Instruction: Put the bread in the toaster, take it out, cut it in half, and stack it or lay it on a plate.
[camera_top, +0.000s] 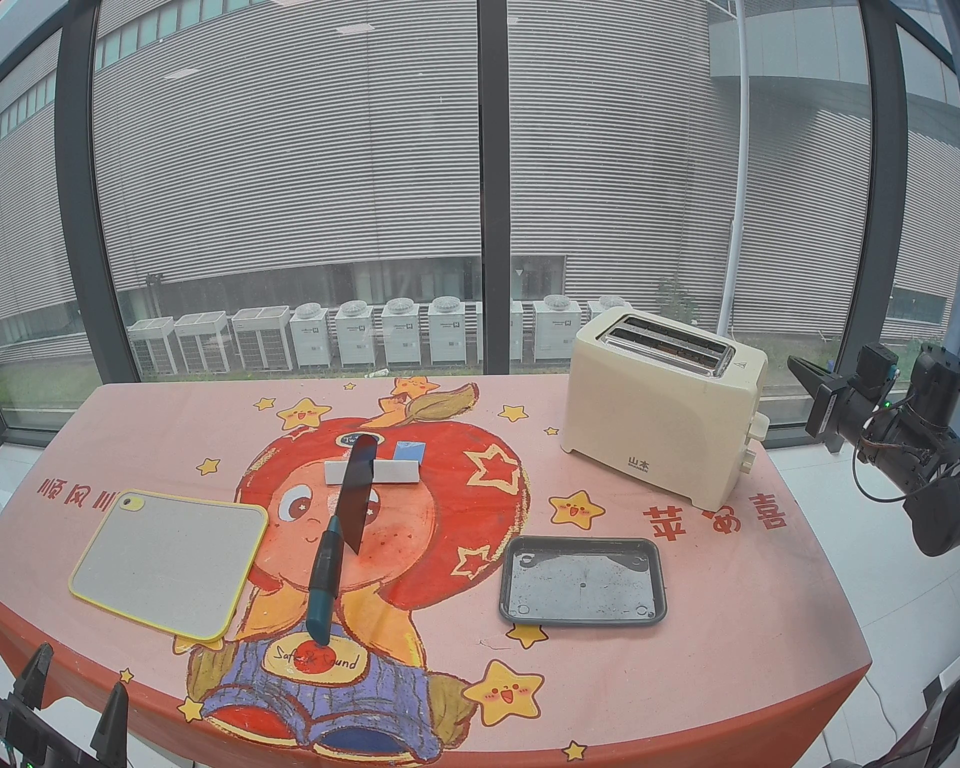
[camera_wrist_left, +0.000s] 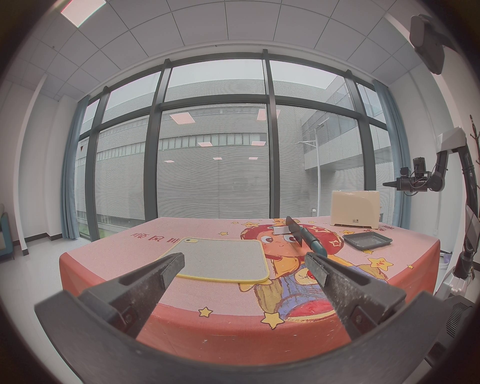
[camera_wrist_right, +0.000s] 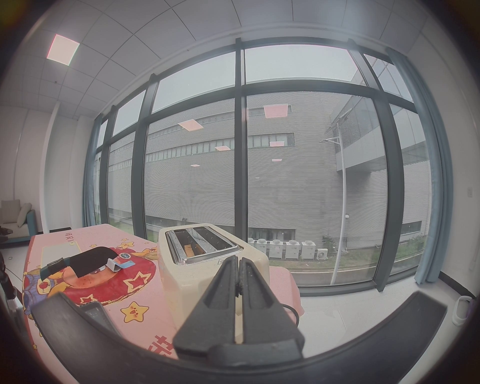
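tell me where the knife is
In the head view the knife lies mid-table, blade on a white rest, between the cutting board left and grey tray right.

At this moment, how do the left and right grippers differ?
The left gripper is open, jaws spread wide; the right gripper is shut, jaws pressed together. The left gripper sits low at the near edge of the table, on the side of the cutting board; the right gripper is raised, to the right of the toaster. Both are empty and touch nothing.

Pink cartoon tablecloth (camera_top: 750, 610) over the table, with tall windows (camera_top: 300, 150) behind.
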